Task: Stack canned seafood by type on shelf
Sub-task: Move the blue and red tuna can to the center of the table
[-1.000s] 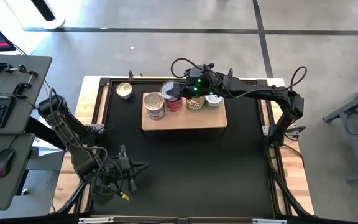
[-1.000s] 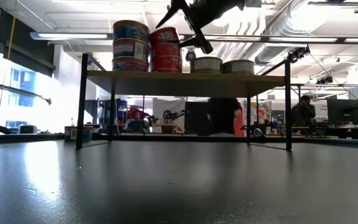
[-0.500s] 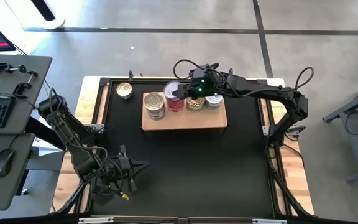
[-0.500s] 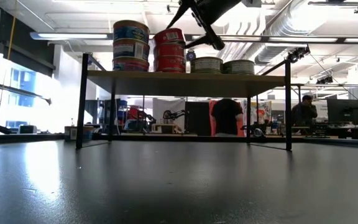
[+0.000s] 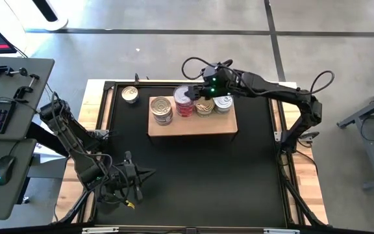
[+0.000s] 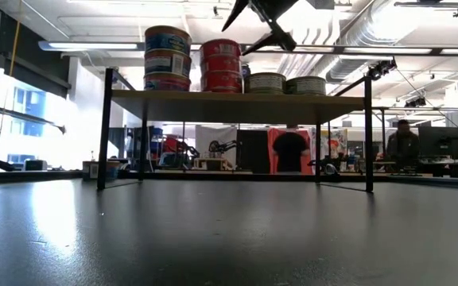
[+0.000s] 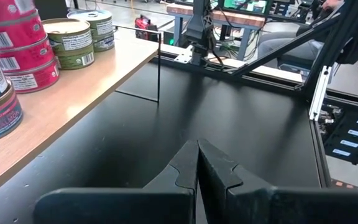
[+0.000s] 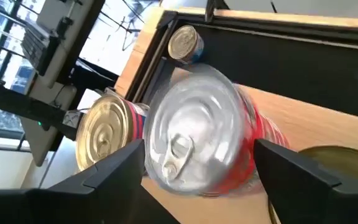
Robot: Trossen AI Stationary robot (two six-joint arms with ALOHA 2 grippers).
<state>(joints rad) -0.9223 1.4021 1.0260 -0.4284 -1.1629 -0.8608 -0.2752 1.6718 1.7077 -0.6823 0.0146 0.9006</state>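
- Black matting covers the table [image 5: 193, 175], with pale wooden strips along its edges and a grey workshop floor around it; in the low view, people stand among desks and screens far behind
- On the mat's far half stands the shelf [image 5: 192, 125], a light-brown board on thin black legs
- Four groups of tins sit in a row along the shelf's far edge: a blue-labelled stack [image 6: 167, 59] at the left end, a red-labelled stack [image 6: 221, 66] a small gap away from it, then two low stacks of two green-labelled tins each
- One lone tin [image 5: 130, 95] with a shiny lid rests on the mat, beside the shelf's left end
- Right gripper [image 5: 197, 99] hovers just above the red-labelled stack, fingers spread wide to either side of the top lid and apart from it, nothing pinched
- Left gripper [image 7: 197, 163] waits low over the mat's near left corner, well apart from the shelf, fingers pressed together on nothing
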